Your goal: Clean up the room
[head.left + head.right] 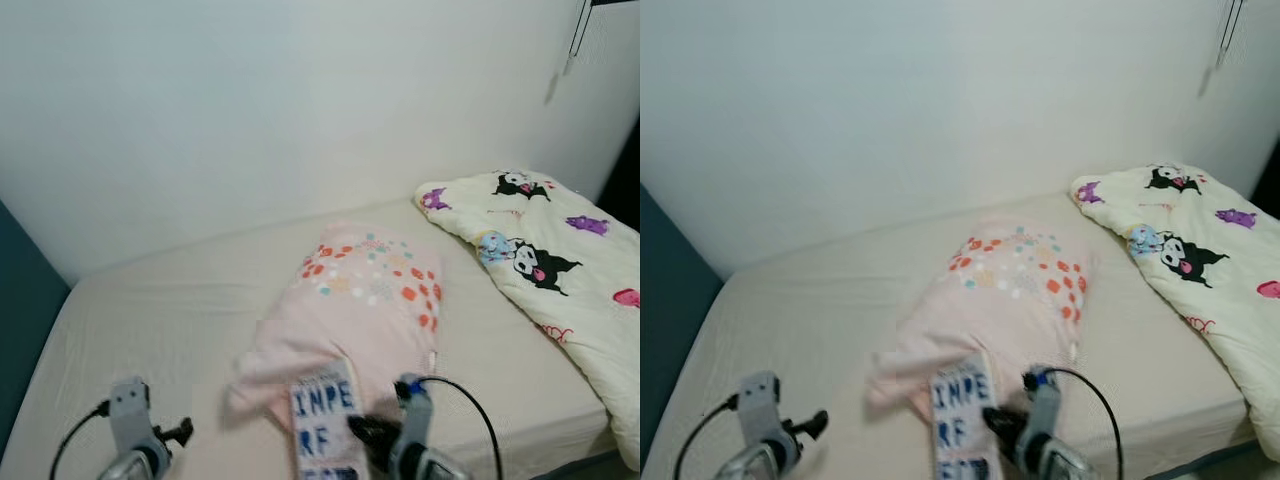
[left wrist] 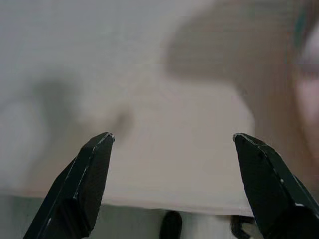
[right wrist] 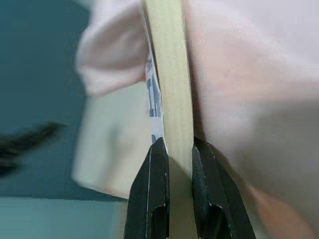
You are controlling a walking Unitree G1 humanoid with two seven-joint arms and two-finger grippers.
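Broadly, the bed (image 1: 190, 300) takes up the scene, its beige sheet running from the wall at 12 o'clock down to the near edge at 6 o'clock. A cream quilt (image 1: 560, 270) printed with cartoon figures lies bunched at 3 o'clock, well apart from everything else. Just right of centre sits a pink pillow (image 1: 365, 300) with coloured dots, its long axis running from 1 o'clock down to 7 o'clock, its near corner drooping toward the robot.

Against that near corner, at 6 o'clock, stands a book (image 1: 322, 418) with large blue letters on its cover, held upright with its long axis pointing from 6 o'clock up toward 12. The right gripper (image 3: 175, 158) is clenched on it: the right wrist view shows both black fingers pinching the book's thin edge, with the pillow pressed against one side of it.

The left gripper (image 2: 172, 142) hovers over bare sheet at 7 o'clock, released, fingers wide apart and holding nothing.

So the relation that matters: the book is already in the right arm's hold and touches the pillow, so a lift would probably best go away from the pillow rather than dragging across it.
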